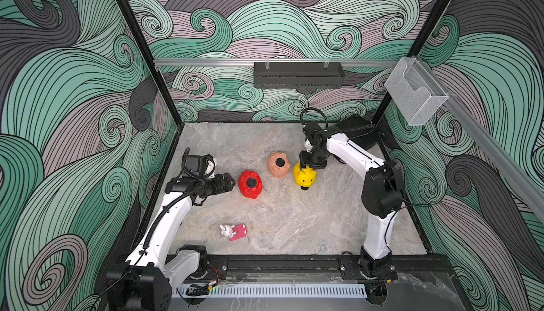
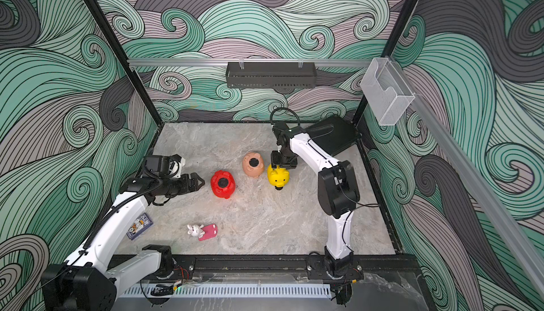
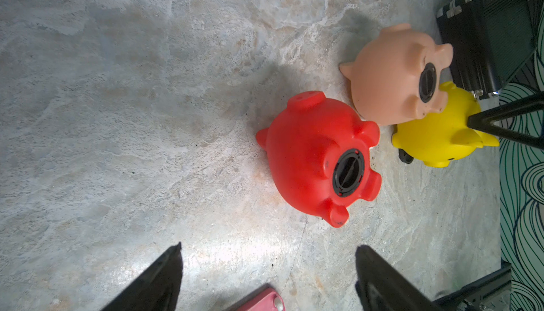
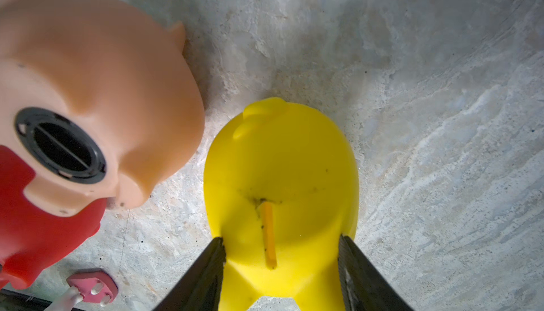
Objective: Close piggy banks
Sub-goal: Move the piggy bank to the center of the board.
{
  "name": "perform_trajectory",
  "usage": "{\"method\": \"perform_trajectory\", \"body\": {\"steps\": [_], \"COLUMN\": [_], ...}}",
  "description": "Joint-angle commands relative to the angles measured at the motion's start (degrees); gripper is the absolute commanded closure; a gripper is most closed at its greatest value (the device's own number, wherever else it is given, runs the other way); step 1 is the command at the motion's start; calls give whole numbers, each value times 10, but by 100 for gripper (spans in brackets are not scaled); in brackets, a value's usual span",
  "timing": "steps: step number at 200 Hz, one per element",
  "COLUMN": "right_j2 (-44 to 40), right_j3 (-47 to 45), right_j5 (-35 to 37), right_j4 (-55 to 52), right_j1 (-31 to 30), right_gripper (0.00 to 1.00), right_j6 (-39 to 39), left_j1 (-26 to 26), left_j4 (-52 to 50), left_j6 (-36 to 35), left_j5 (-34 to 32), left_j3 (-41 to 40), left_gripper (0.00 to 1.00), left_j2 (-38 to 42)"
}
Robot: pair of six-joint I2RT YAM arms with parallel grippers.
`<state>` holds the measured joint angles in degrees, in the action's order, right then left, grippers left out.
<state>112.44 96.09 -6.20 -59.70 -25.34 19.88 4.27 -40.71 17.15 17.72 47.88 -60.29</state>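
Observation:
Red piggy bank (image 1: pixel 250 184) (image 3: pixel 318 159) and peach-pink piggy bank (image 1: pixel 278 164) (image 4: pixel 103 74) lie belly up, each with a black round plug in its belly hole. The yellow piggy bank (image 1: pixel 306 175) (image 4: pixel 279 162) stands with its coin slot up. My right gripper (image 1: pixel 309 164) (image 4: pixel 281 241) comes down from above, and both fingers press on the yellow pig's sides. A small black cap (image 1: pixel 305 189) (image 3: pixel 406 157) sticks out from under the yellow pig. My left gripper (image 1: pixel 232 181) (image 3: pixel 268 253) is open and holds nothing, just left of the red pig.
A white bunny toy (image 1: pixel 228 230) with a pink flat piece (image 1: pixel 239 231) lies near the front. A card box (image 2: pixel 139 225) sits under the left arm. A black case (image 1: pixel 359 131) stands at the back right corner. Patterned walls enclose the table.

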Motion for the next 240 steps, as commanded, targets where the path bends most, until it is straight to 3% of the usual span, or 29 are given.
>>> {"method": "perform_trajectory", "body": {"steps": [1, 240], "right_j2": [0, -78], "right_j3": [-29, -117], "right_j5": [0, -14], "right_j4": [-52, -46], "right_j1": [-8, -47], "right_gripper": [39, 39], "right_j6": [14, 61], "left_j1": [5, 19], "left_j4": [-2, -4], "left_j6": [-5, -5], "left_j5": [7, 4], "left_j3": [17, 17], "left_gripper": [9, 9], "left_j2": [1, 4]}}
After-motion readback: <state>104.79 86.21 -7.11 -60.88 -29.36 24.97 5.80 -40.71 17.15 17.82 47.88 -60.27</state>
